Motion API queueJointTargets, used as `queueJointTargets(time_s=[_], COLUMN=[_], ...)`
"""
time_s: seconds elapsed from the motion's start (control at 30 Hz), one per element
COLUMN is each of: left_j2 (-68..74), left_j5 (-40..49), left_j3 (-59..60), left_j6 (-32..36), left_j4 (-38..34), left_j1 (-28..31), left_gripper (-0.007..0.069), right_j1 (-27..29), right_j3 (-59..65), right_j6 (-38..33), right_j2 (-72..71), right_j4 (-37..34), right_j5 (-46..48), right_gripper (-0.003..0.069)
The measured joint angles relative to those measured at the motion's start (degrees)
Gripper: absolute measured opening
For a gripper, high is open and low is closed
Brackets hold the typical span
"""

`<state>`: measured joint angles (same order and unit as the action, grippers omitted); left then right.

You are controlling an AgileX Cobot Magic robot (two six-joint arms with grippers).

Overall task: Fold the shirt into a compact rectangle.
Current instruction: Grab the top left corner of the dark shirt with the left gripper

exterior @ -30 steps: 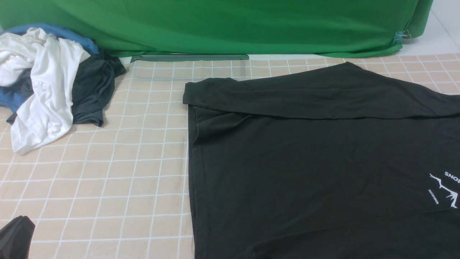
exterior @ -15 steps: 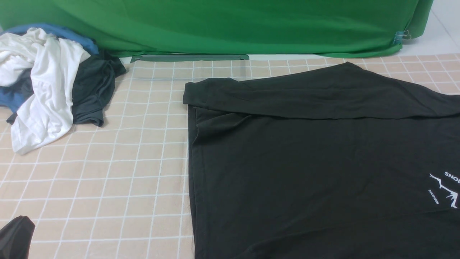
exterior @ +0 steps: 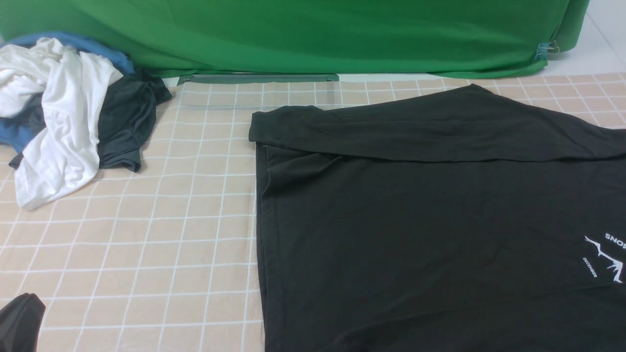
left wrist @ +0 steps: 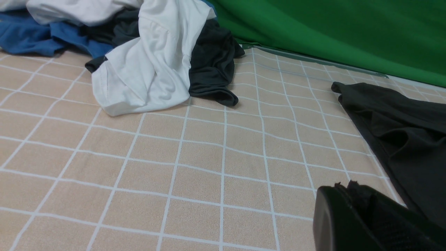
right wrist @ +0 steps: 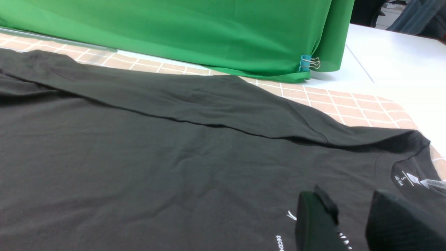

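Note:
The black shirt (exterior: pixel 415 220) lies spread over the right half of the checked cloth, its far side folded in as a long flap (exterior: pixel 430 129). Its white graphic and lettering (exterior: pixel 606 256) sit at the right edge of the front view. In the right wrist view my right gripper (right wrist: pixel 352 198) hovers part open well above the shirt (right wrist: pixel 139 157), beside the lettering and near the collar label (right wrist: pixel 404 177). My left gripper (left wrist: pixel 348 188) is shut and empty, over bare cloth beside the shirt's left edge (left wrist: pixel 400 132). Only its dark tip (exterior: pixel 19 322) shows in the front view.
A pile of white, blue and dark grey clothes (exterior: pixel 63 112) lies at the far left, also in the left wrist view (left wrist: pixel 150 69). A green backdrop (exterior: pixel 313 34) hangs along the far edge, held by a clip (exterior: pixel 547 49). Bare checked tablecloth (exterior: pixel 146 234) lies between pile and shirt.
The left gripper's tip has slipped very slightly toward the lower left corner of the front view. The shirt and the pile have not moved.

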<state>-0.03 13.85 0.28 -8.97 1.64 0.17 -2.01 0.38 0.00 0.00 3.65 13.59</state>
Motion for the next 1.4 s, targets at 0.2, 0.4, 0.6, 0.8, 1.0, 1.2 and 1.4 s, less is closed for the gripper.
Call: queueJointTargets(time_s=[0.2,0.4,0.6,0.8,1.0,1.2,1.4], left_j2=[0.00,0.00,0.00,0.00,0.00,0.00,0.00], left_j5=[0.00,0.00,0.00,0.00,0.00,-0.76,-4.36], left_j3=[0.00,0.00,0.00,0.00,0.00,0.00,0.00], left_j6=[0.00,0.00,0.00,0.00,0.00,-4.40,-21.14], left_j4=[0.05,0.05,0.05,0.05,0.05,-6.39,-37.14], left_j1=[0.00,0.00,0.00,0.00,0.00,0.00,0.00], left_gripper=[0.0018,0.0018,0.0018,0.0018,0.0018,0.0018,0.0018], right_j1=[0.00,0.00,0.00,0.00,0.00,0.00,0.00], right_j3=[0.00,0.00,0.00,0.00,0.00,0.00,0.00], right_j6=[0.00,0.00,0.00,0.00,0.00,4.85,28.07], right_j2=[0.00,0.00,0.00,0.00,0.00,0.00,0.00], right_j4=[0.00,0.00,0.00,0.00,0.00,-4.13,-18.31], right_j5=[0.00,0.00,0.00,-0.13,-0.18,-3.09,-11.24], right_gripper=[0.0246,0.0246,0.0246,0.0247,0.0247,0.0247,0.0247])
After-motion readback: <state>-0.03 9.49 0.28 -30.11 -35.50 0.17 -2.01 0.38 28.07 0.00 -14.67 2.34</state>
